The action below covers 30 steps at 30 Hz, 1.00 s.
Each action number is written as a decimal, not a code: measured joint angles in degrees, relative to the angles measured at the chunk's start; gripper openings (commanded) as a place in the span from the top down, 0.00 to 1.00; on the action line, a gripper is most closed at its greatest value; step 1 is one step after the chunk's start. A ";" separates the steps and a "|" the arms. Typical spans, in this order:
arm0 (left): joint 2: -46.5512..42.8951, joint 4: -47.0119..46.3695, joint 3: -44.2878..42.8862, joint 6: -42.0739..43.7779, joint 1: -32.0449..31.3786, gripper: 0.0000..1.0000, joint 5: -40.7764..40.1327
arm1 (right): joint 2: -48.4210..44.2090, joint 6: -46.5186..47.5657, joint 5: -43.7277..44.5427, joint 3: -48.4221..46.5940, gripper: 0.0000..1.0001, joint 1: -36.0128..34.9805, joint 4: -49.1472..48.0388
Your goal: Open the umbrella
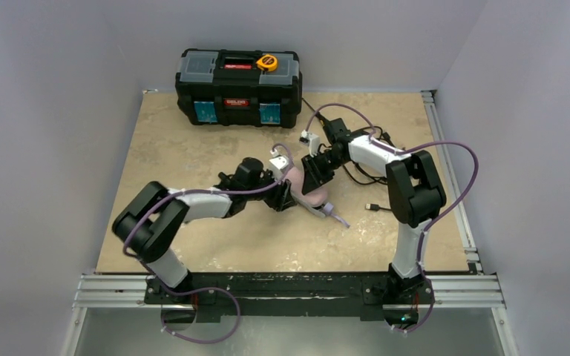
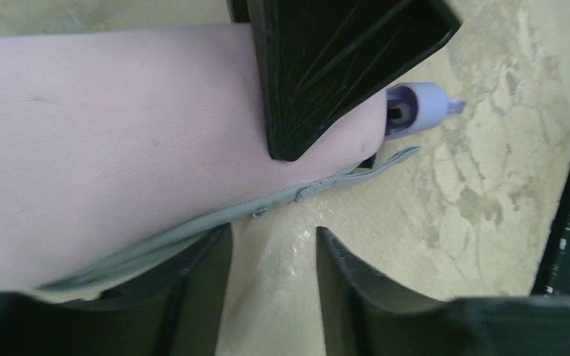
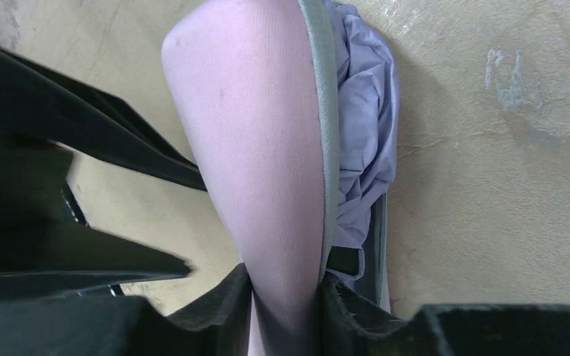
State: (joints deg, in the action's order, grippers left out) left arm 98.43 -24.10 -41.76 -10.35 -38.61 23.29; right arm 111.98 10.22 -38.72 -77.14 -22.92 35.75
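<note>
Left gripper (image 2: 273, 239): fingers spread, bare table (image 2: 490, 222) showing in the gap between them, nothing pinched. The umbrella (image 2: 119, 133) lies just beyond these fingertips and overlaps one of them. Umbrella, folded, in an open case lying on the table between the two grippers: the case's outer fabric is pale pink, finely woven and smooth, edged with a grey-green trim (image 2: 193, 233). Crumpled lavender cloth (image 3: 367, 111) is bunched alongside the trim. A small lavender handle (image 2: 419, 107) protrudes from the end away from the left fingers, resting on the table. Right gripper (image 3: 283, 280): fingers pressed in on the case's pink fabric, which narrows to a fold between the two pads. The rest of the bundle widens out past the fingertips. One black finger (image 2: 326, 67) of this gripper lies over the fabric close to the handle. From above, both grippers meet at the bundle near mid-table, the left gripper (image 1: 288, 194) on one side and the right gripper (image 1: 314, 180) just behind. Beyond the right fingers: loose black cable (image 1: 364, 178). Farthest: black toolbox (image 1: 239, 87), upright at the table's back edge, yellow tape measure (image 1: 267, 62) on its lid.
</note>
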 measured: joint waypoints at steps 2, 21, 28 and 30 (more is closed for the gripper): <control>-5.35 2.73 1.14 -0.44 2.03 0.46 1.88 | -0.04 0.42 0.26 -0.22 0.57 0.00 0.33; -37.11 27.76 5.05 6.95 18.01 0.40 3.17 | -2.27 4.87 -2.99 -4.68 0.57 -0.72 9.81; -36.30 31.32 4.50 3.91 18.10 0.39 4.26 | -4.81 8.07 -6.67 -4.68 0.53 -5.16 12.39; -34.84 32.13 3.56 3.30 18.10 0.40 4.57 | -4.72 8.31 -7.63 -4.68 0.53 -6.32 12.46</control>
State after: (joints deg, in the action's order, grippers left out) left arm 63.59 8.03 -38.20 -7.05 -20.51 27.86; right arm 107.26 18.52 -46.35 -81.82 -29.23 48.21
